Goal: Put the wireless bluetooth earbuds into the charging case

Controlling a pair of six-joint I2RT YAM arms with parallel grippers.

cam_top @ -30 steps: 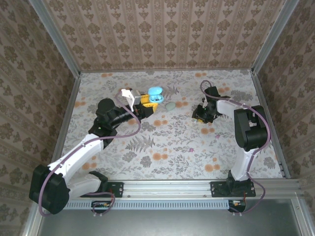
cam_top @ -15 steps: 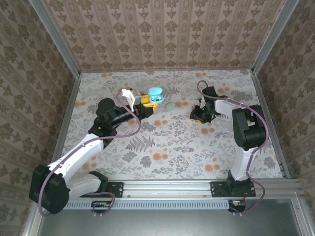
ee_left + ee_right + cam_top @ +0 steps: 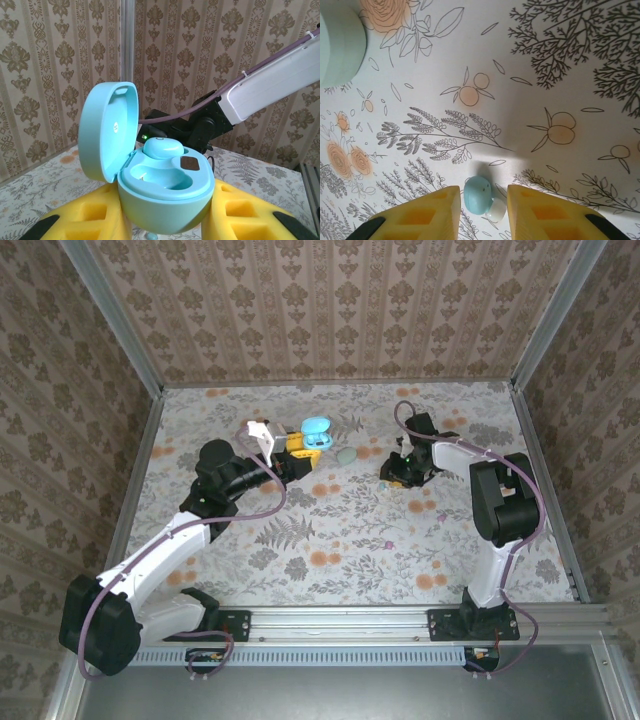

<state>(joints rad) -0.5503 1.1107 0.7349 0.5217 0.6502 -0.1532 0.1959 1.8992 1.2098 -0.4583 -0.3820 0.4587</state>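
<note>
The light blue charging case (image 3: 167, 200) sits upright between the yellow fingers of my left gripper (image 3: 165, 217), which is shut on it. Its lid (image 3: 107, 130) stands open to the left. One earbud (image 3: 162, 148) lies in the far socket and the near socket is bare. From above, the case (image 3: 315, 429) and left gripper (image 3: 303, 447) are at the table's middle back. My right gripper (image 3: 483, 202) is part open over a second blue earbud (image 3: 477, 194) with a pale tip, just above the table. This right gripper (image 3: 393, 472) is to the right of the case, apart from it.
A pale green round object (image 3: 345, 455) lies on the floral table cover between the two grippers, and shows again as a pale green round object (image 3: 337, 45) at the top left of the right wrist view. Patterned walls and metal posts enclose the table.
My right gripper has moved left, toward the case and the second earbud. The left arm and the case have stayed put.
</note>
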